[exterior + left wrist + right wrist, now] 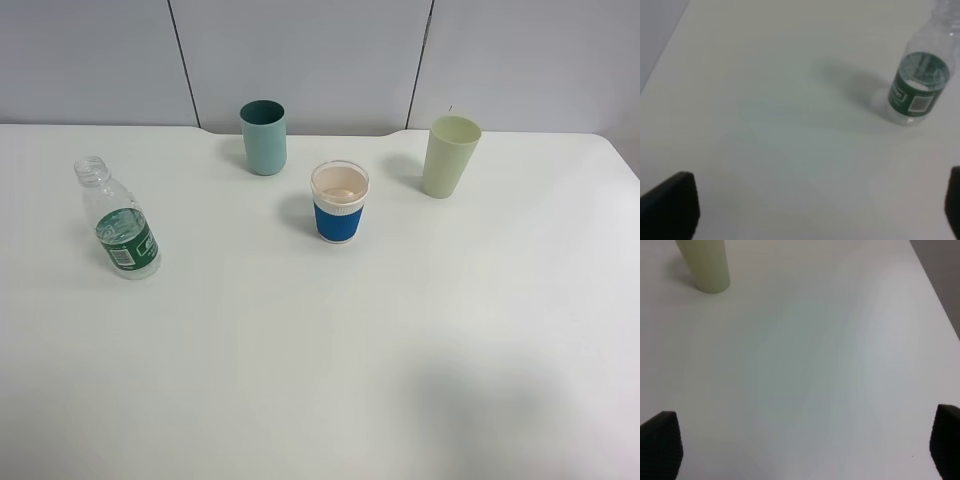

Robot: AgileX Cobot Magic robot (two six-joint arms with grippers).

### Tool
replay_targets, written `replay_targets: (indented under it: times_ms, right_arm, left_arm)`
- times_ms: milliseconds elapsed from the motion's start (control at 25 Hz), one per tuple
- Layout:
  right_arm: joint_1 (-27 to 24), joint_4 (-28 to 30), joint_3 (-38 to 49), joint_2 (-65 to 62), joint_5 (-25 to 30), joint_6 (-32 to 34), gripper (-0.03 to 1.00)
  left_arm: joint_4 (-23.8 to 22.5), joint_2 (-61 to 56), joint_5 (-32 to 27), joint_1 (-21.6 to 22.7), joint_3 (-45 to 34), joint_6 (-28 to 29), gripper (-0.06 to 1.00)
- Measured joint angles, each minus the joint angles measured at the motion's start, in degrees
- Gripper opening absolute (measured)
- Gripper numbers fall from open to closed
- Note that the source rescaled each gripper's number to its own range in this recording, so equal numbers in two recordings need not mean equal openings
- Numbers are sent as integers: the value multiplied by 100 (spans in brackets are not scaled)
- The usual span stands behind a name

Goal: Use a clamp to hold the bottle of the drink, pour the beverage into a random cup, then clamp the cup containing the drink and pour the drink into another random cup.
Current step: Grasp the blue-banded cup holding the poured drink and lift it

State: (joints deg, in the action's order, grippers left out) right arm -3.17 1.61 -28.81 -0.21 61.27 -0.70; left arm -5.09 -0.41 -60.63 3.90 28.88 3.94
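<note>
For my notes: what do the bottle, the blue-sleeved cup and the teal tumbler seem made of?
Bottle: clear glossy plastic; the table shows through. Blue-sleeved cup: probably paper, matte white rim, ribbed card-like sleeve. Teal tumbler: likely hard plastic, smooth, evenly coloured; uncertain.

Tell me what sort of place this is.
Probably a lab or office test bench, not a kitchen: a plain white table against grey wall panels, with an uncapped bottle, a blue-sleeved cup, a teal tumbler and a pale green tumbler set out apart.
</note>
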Motion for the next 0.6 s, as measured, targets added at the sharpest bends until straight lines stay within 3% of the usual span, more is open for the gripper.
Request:
replay_targets:
  times_ms: [600]
  right_arm:
    - [0, 0, 0, 0, 0, 0, 99]
  left_arm:
    - [7, 0, 0, -2, 0, 0, 100]
